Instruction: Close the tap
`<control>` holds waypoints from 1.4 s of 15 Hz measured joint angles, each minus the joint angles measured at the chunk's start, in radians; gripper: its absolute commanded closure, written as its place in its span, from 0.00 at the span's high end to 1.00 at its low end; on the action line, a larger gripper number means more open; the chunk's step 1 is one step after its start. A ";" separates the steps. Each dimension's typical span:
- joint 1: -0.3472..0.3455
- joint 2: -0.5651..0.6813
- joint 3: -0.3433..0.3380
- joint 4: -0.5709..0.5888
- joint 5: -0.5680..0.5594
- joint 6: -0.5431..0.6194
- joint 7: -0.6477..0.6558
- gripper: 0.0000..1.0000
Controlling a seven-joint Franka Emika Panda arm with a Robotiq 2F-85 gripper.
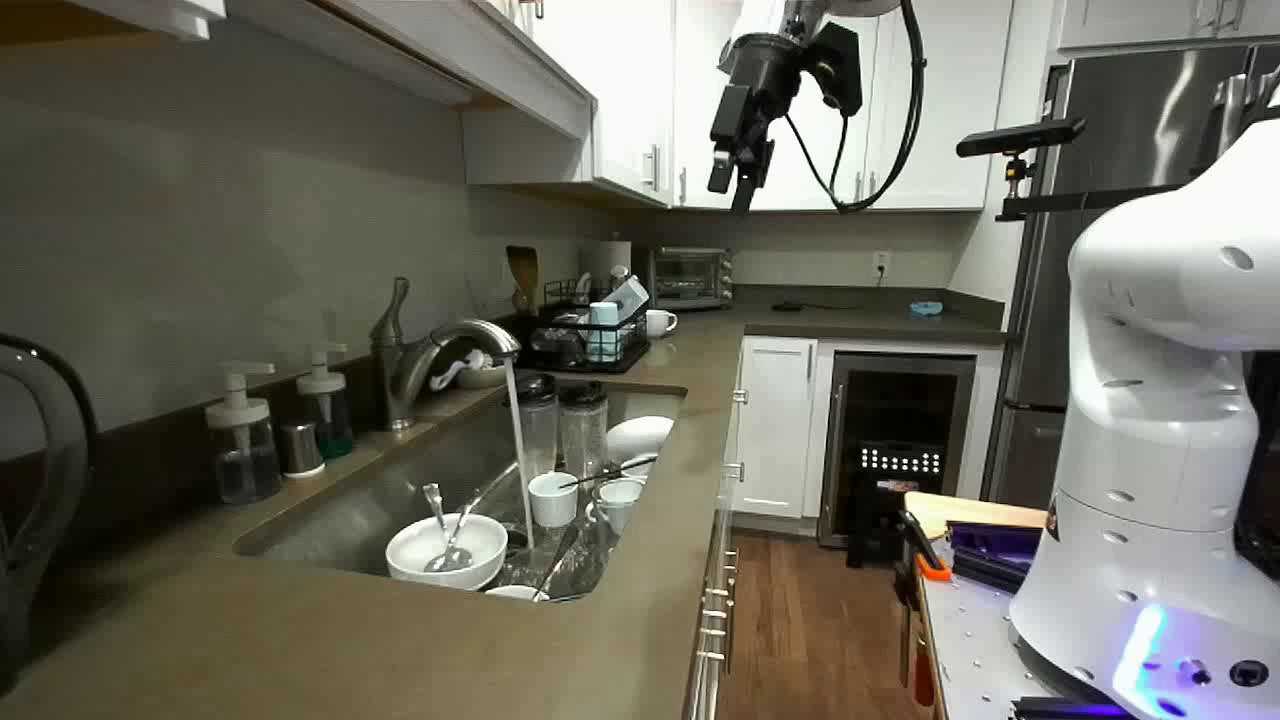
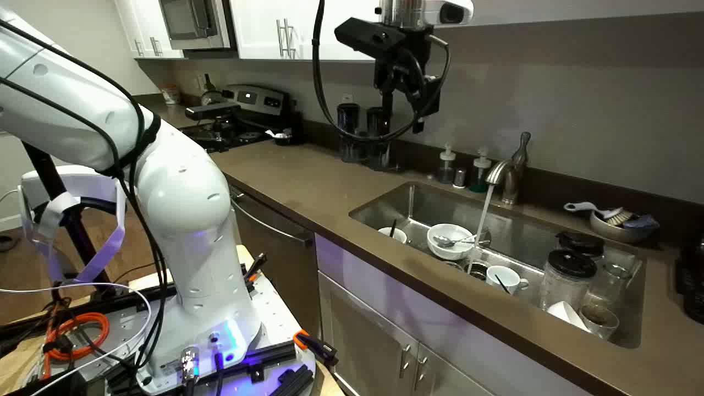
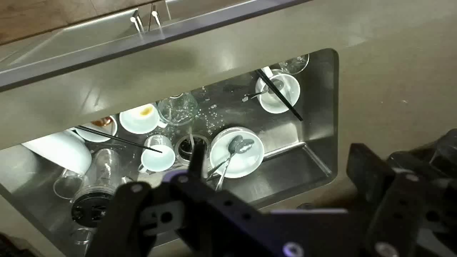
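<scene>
the tap [image 2: 511, 179] lies below and to the right of my spread, empty pincer [image 2: 403, 120] in an exterior view, its handle [image 2: 522, 148] standing nearly upright.

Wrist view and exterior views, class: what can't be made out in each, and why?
Tap: lever unseen in the wrist view, probably behind the hand.
Leftmost white cup: lower part behind the countertop, in an exterior view.
Robot arm: middle cut off by frame edges, in both exterior views.
Toaster oven: any lettering too small, in an exterior view.
</scene>
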 measured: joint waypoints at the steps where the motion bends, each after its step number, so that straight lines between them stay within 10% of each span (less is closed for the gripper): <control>1: 0.000 0.000 0.000 0.000 0.000 0.000 0.000 1.00; 10: -0.002 0.005 0.002 0.000 0.000 0.018 0.000 1.00; 21: 0.000 0.141 0.047 -0.090 0.010 0.515 0.003 1.00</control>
